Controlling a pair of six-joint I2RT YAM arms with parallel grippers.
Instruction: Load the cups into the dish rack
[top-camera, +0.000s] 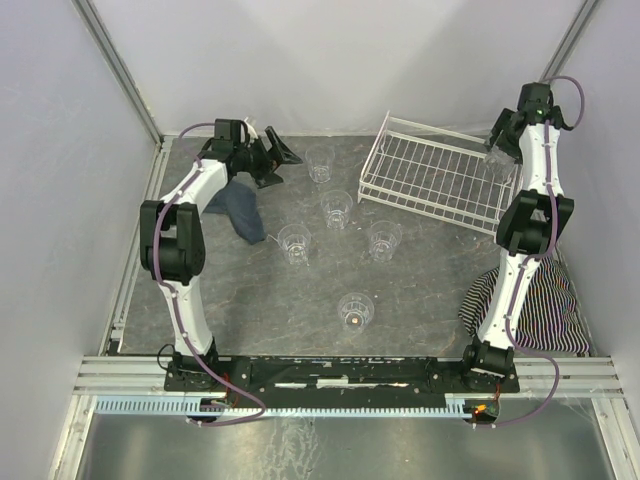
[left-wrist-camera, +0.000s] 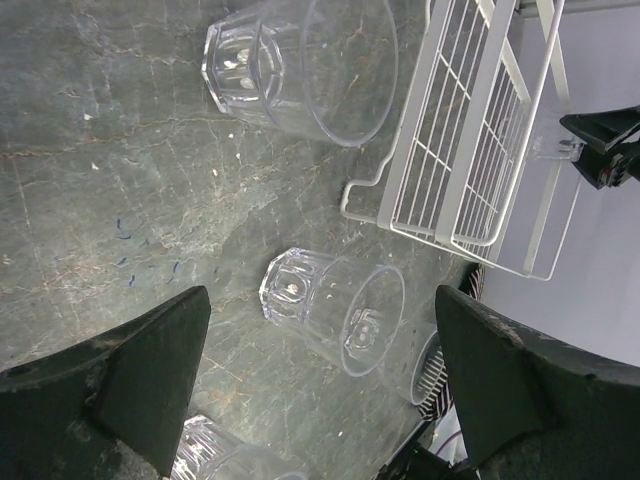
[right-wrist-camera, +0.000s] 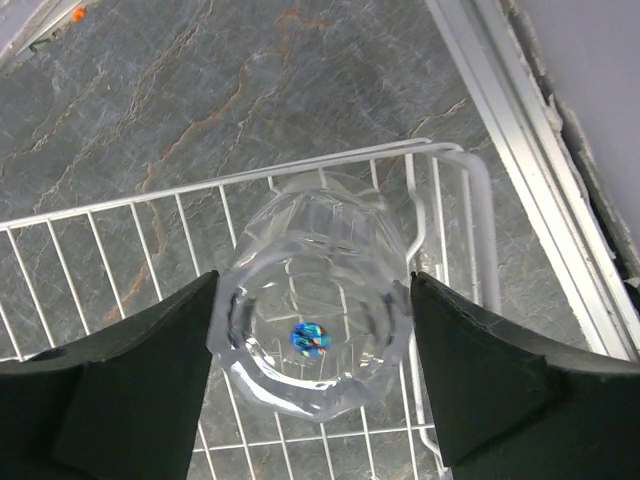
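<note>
Five clear ribbed cups stand upright on the grey table: one (top-camera: 320, 163) at the back, one (top-camera: 337, 208) behind the middle, one (top-camera: 294, 243) to the left, one (top-camera: 384, 240) to the right and one (top-camera: 355, 311) near the front. The white wire dish rack (top-camera: 430, 175) sits at the back right. My right gripper (top-camera: 498, 148) is opening around a sixth cup (right-wrist-camera: 315, 240) above the rack's right end (right-wrist-camera: 440, 190), with the cup's thick base toward the camera. My left gripper (top-camera: 275, 158) is open and empty, left of the back cup (left-wrist-camera: 300, 65).
A dark blue cloth (top-camera: 243, 210) lies under the left arm. A striped cloth (top-camera: 560, 300) lies at the right front beside the right arm. Metal frame rails and grey walls enclose the table.
</note>
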